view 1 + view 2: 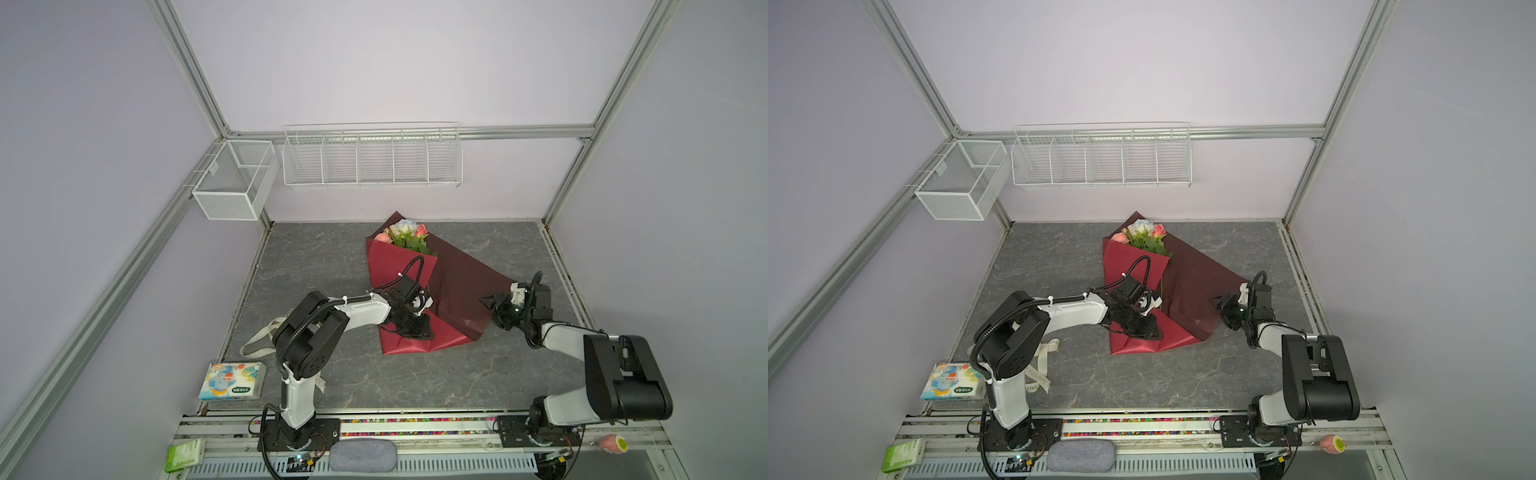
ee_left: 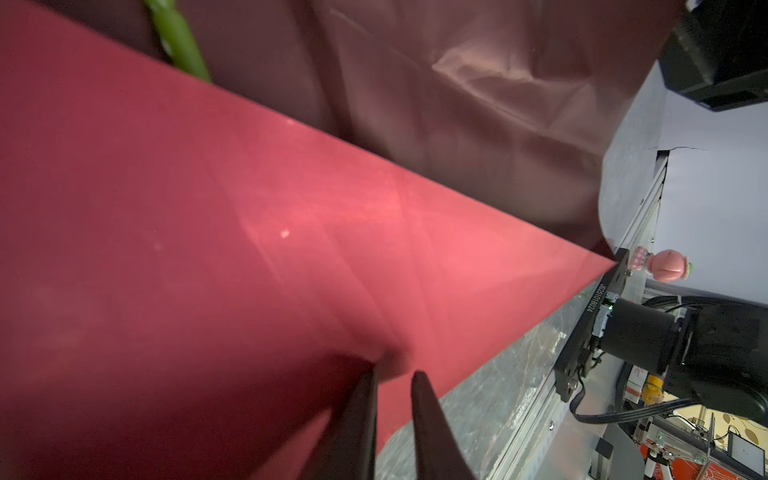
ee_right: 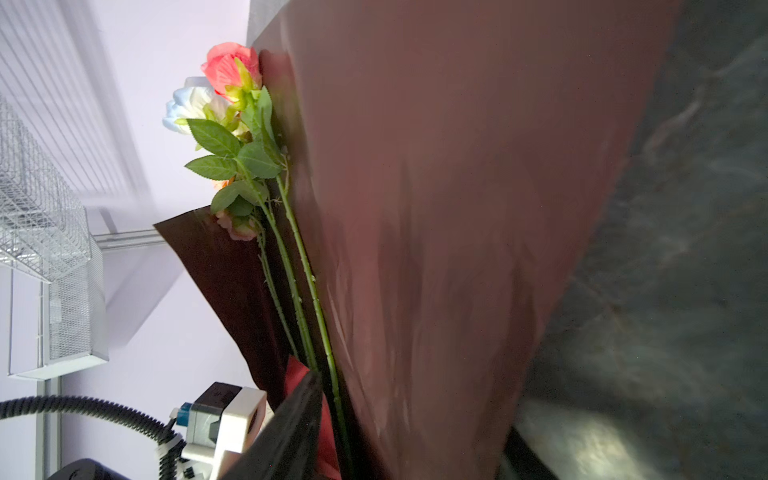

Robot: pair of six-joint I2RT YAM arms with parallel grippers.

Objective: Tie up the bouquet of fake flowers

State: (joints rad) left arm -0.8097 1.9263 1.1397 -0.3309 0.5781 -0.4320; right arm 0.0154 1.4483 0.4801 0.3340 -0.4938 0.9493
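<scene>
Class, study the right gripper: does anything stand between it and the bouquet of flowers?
Nothing visible does: the right gripper is at the red wrapping of the bouquet, open jaws either side of its edge.

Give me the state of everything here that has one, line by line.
bouquet of fake flowers: lying on the table, one flap folded over, other spread flat, untied.
left pincer: open at the folded flap.
right pincer: open at the spread flap's edge.
ribbon: loose on the table, unused.
</scene>
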